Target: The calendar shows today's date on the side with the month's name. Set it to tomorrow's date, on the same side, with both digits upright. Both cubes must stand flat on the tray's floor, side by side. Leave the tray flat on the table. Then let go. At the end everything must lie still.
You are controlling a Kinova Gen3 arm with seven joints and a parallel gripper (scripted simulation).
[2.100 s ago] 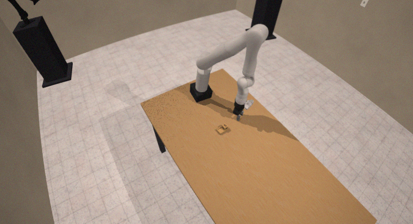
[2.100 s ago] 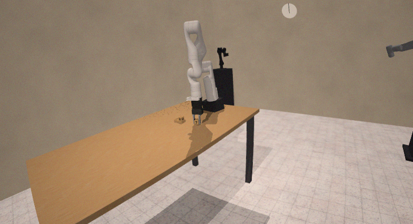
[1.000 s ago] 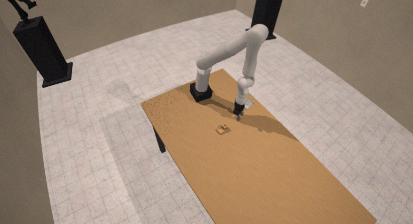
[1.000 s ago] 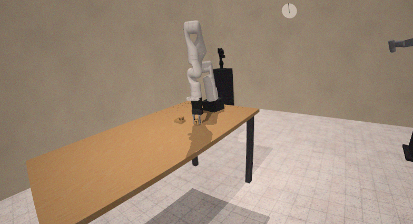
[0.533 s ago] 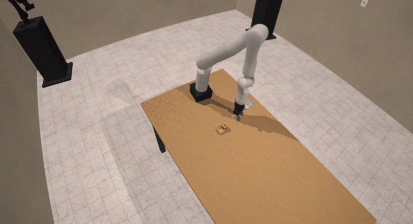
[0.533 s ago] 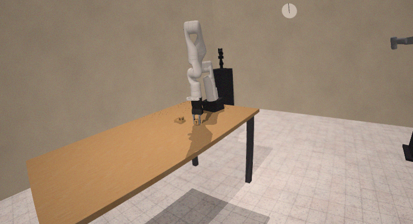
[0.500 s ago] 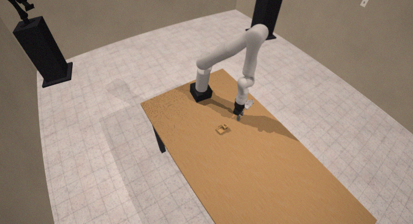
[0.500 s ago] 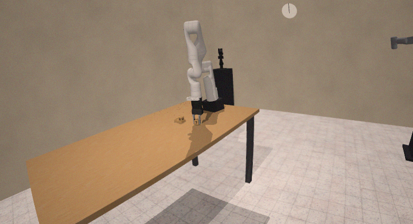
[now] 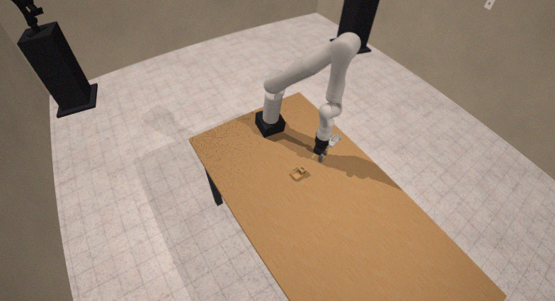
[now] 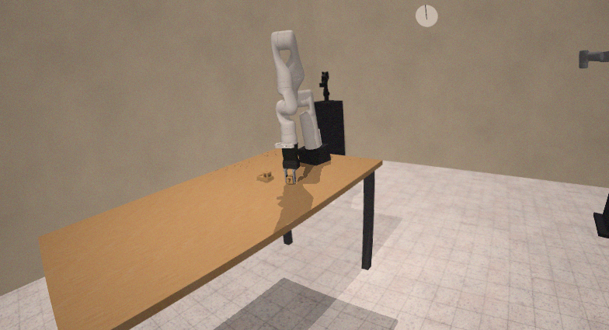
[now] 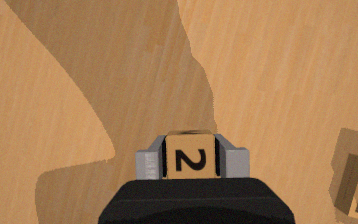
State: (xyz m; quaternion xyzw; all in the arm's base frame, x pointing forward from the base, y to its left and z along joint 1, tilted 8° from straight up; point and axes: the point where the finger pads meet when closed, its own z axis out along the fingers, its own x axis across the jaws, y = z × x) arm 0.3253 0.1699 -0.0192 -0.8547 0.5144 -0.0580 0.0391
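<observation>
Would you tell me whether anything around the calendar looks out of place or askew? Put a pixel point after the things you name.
Yes: one cube (image 10: 290, 180) (image 11: 190, 159) is out of the tray (image 9: 294, 177) (image 10: 265, 179) (image 11: 347, 190), held in the hand (image 9: 321, 157) (image 10: 290, 182) (image 11: 189, 148), so the calendar is incomplete. In the wrist view, its 2 lies sideways. I see nothing spilled or damaged.
</observation>
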